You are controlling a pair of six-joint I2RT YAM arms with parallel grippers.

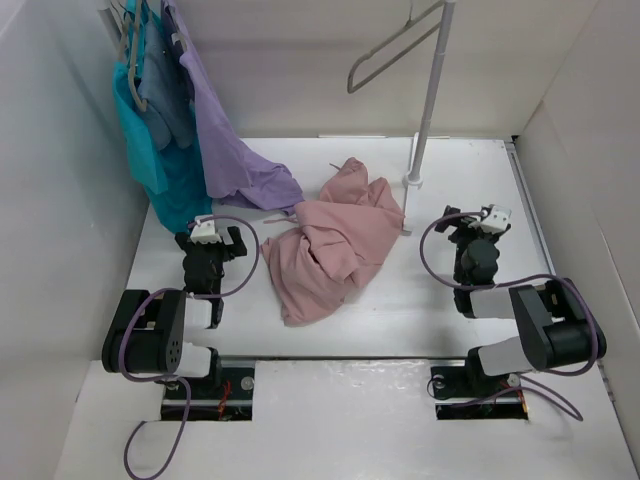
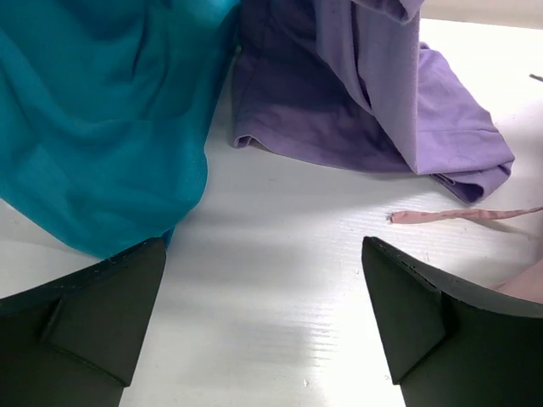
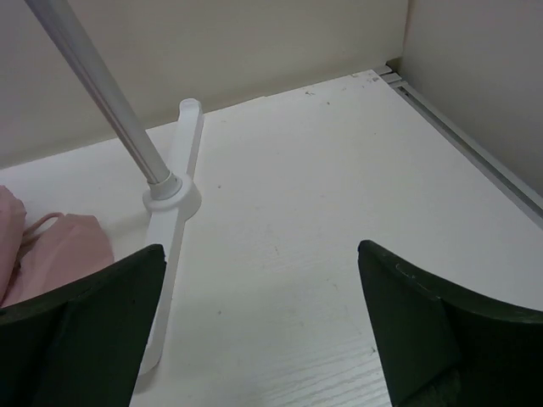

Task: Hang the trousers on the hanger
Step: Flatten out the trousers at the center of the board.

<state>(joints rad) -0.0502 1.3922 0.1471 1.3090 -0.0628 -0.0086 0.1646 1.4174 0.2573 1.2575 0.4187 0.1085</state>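
Entry: we log the trousers (image 1: 335,245) crumpled just left of the rack pole (image 1: 432,90), ungrasped. The hanger (image 1: 395,45) hangs bare, high on that pole. Left gripper (image 2: 263,322), right gripper (image 3: 259,322): jaws spread, empty. Whole task outstanding.

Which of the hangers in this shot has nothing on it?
The light-grey hanger at top right, beside the pole: a bare frame. The hangers at top left are all draped with coloured clothes.
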